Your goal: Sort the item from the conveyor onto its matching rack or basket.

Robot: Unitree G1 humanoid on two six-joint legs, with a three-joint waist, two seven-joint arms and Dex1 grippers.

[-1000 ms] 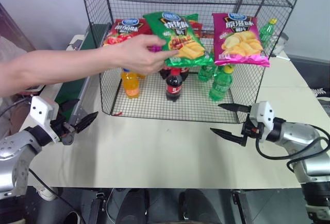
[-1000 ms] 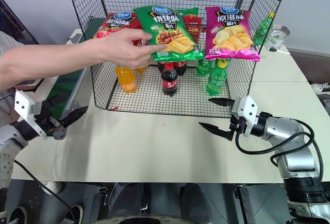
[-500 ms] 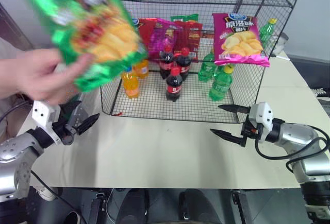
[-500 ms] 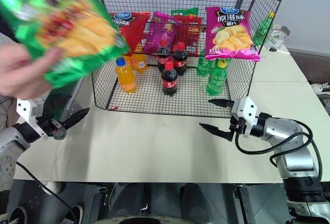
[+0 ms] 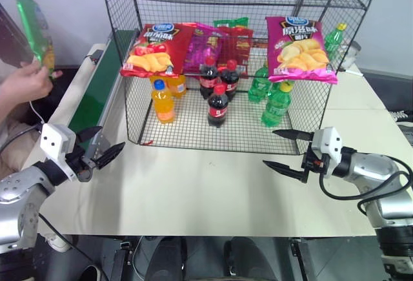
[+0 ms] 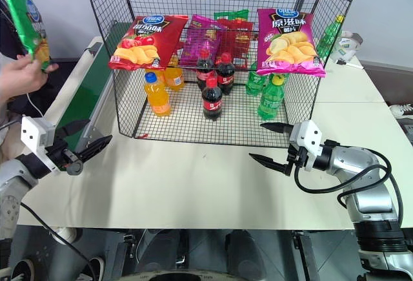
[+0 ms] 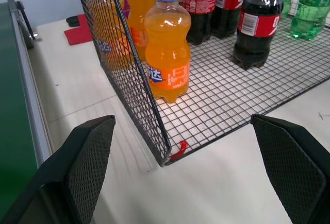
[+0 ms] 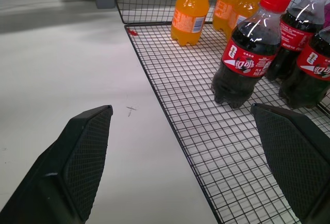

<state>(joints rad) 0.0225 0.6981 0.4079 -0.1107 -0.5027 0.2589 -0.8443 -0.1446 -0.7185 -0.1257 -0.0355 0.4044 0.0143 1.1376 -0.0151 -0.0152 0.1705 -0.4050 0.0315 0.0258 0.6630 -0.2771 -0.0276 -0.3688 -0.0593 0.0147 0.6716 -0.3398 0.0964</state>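
Green crisp bag has gone from the rack front to far left above the conveyor, held edge-on in a person's hand, so logo and print are hard to read and arm is cut off by frame edge. Left gripper & right gripper hover over the table, jaws wide, empty. Red bag and magenta bag hang on rack; bags behind are partly hidden.

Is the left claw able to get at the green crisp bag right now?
Probably not. A person's hand holds the green crisp bag up in the air beyond the conveyor, while the open left claw sits low beside the belt's near end.
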